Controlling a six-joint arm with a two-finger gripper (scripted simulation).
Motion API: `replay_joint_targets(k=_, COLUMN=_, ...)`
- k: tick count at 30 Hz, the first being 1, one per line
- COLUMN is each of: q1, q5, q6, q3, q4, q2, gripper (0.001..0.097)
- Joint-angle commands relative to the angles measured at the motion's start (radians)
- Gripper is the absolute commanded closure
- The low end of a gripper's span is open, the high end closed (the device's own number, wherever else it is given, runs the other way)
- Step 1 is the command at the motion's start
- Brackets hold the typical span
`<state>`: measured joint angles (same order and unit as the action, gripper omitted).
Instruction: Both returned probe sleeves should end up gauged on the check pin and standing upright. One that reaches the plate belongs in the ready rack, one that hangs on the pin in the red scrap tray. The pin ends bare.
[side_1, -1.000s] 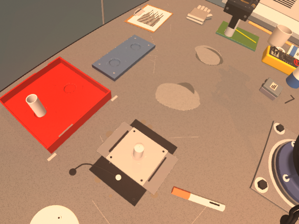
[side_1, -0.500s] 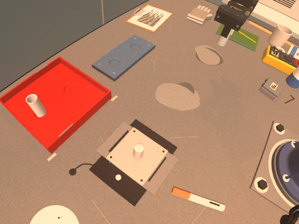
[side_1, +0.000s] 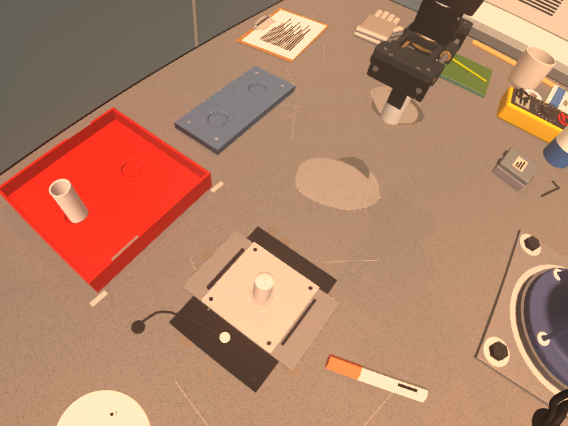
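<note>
The upper part of a white probe sleeve [side_1: 393,113] is hidden between the fingers of my gripper [side_1: 397,102], which is closed on it and carries it above a round pale patch at the far side of the table. A second white sleeve [side_1: 68,199] stands upright in the red scrap tray [side_1: 105,192] on the left. The check pin [side_1: 263,286] stands bare on its pale plate [side_1: 261,298] near the front. The blue-grey ready rack [side_1: 235,107] lies beyond the tray with both of its round seats empty.
A large grey mount with a blue dome [side_1: 537,320] fills the right front corner. A yellow meter [side_1: 533,113], a white cup [side_1: 531,67], a green pad [side_1: 467,75] and a small grey box [side_1: 514,168] crowd the far right. A marker [side_1: 376,378] lies in front of the plate.
</note>
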<state>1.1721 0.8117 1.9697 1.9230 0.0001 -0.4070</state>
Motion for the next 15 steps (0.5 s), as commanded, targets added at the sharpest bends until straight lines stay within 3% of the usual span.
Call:
replay_joint_targets(k=1, q1=0.019, q5=-0.001, q6=-0.019, q3=0.001, q4=0.000, q2=0.002, gripper=0.0933)
replay_joint_targets(k=15, q1=0.324, q5=0.004, q6=-0.324, q3=-0.008, q4=0.000, q2=-0.003, gripper=0.0933)
